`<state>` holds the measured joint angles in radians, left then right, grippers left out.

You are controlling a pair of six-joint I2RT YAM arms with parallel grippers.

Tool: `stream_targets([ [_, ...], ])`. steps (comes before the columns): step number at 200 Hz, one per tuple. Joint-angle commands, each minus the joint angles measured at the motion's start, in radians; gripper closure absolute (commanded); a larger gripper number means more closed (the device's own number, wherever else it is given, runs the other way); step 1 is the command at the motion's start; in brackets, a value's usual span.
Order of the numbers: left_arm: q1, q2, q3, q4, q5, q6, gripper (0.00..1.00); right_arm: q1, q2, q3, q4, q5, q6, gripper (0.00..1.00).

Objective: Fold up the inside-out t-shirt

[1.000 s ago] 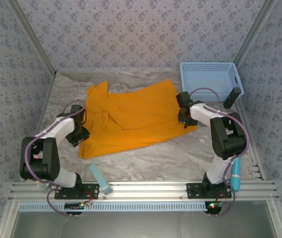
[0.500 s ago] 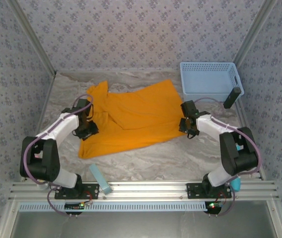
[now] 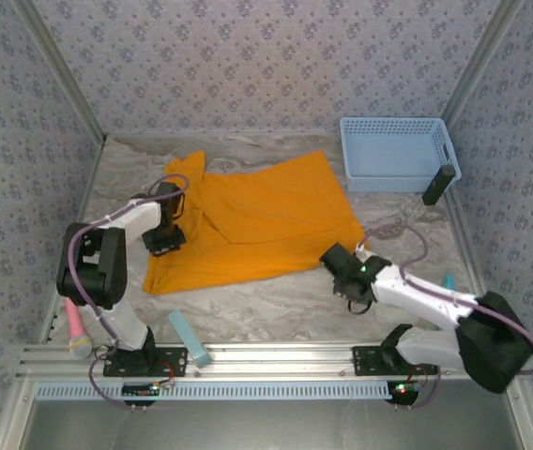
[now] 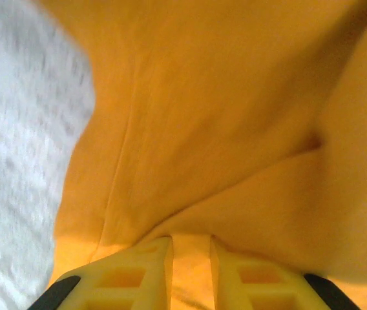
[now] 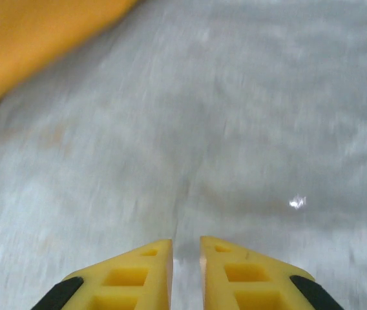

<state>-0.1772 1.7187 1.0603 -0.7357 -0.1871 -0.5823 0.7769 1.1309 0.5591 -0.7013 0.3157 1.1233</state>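
Note:
The inside-out t-shirt (image 3: 257,220) lies spread orange-yellow on the marbled table, one sleeve pointing to the back left. My left gripper (image 3: 165,239) sits on the shirt's left edge. In the left wrist view its yellow fingers (image 4: 148,271) stand a little apart with a strip of the shirt's cloth (image 4: 222,110) showing between them, so the left gripper (image 4: 191,240) is partly open over the cloth. My right gripper (image 3: 342,269) hangs over bare table just in front of the shirt's near right corner. In the right wrist view the right gripper (image 5: 186,244) shows a narrow empty gap, with the shirt's edge (image 5: 35,39) at the upper left.
A light blue basket (image 3: 396,153) stands at the back right, with a black object (image 3: 438,185) leaning by it. A pale blue block (image 3: 190,337) lies by the front rail. A pink-handled tool (image 3: 74,328) lies at the left, and a teal item (image 3: 449,279) at the right.
My right arm left the shirt's right edge and swung toward the front onto bare table, its jaws narrowing. My left gripper moved further back along the shirt's left edge and narrowed over the cloth.

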Motion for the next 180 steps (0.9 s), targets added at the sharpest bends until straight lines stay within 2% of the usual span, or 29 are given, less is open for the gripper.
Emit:
stream_targets([
  [1, 0.033, 0.010, 0.066, 0.012, 0.028, 0.079, 0.72, 0.062, -0.084, 0.014, -0.080, 0.092, 0.044, 0.74],
  [17, 0.075, -0.024, 0.074, 0.001, 0.059, 0.045, 0.57, 0.039, -0.085, 0.080, 0.066, 0.058, -0.260, 0.64],
  [27, 0.099, -0.052, 0.076, -0.007, 0.114, 0.013, 0.55, 0.003, -0.045, 0.128, 0.198, -0.027, -0.470, 0.59],
  [38, 0.102, -0.082, 0.074, 0.000, 0.170, -0.015, 0.53, -0.040, 0.032, 0.188, 0.254, -0.074, -0.571, 0.57],
  [49, 0.086, -0.097, 0.075, 0.007, 0.218, -0.038, 0.53, -0.117, 0.111, 0.218, 0.286, -0.078, -0.579, 0.58],
  [73, 0.019, -0.100, 0.057, 0.022, 0.249, -0.087, 0.53, -0.320, 0.237, 0.219, 0.377, -0.175, -0.552, 0.64],
  [96, -0.013, -0.059, 0.025, 0.043, 0.234, -0.111, 0.53, -0.407, 0.348, 0.220, 0.473, -0.282, -0.617, 0.64],
  [107, -0.011, -0.028, 0.023, 0.036, 0.201, -0.114, 0.54, -0.440, 0.405, 0.234, 0.488, -0.305, -0.616, 0.67],
  [126, -0.010, 0.017, 0.034, 0.038, 0.158, -0.095, 0.55, -0.451, 0.481, 0.257, 0.462, -0.191, -0.558, 0.77],
  [141, -0.010, 0.042, 0.045, 0.044, 0.142, -0.083, 0.55, -0.445, 0.512, 0.252, 0.439, -0.150, -0.514, 0.83],
  [158, -0.011, 0.062, 0.049, 0.051, 0.143, -0.077, 0.54, -0.414, 0.479, 0.236, 0.337, -0.083, -0.424, 0.95],
  [180, -0.010, 0.073, 0.047, 0.099, 0.145, -0.052, 0.55, -0.356, 0.411, 0.196, 0.202, -0.056, -0.297, 1.00],
])
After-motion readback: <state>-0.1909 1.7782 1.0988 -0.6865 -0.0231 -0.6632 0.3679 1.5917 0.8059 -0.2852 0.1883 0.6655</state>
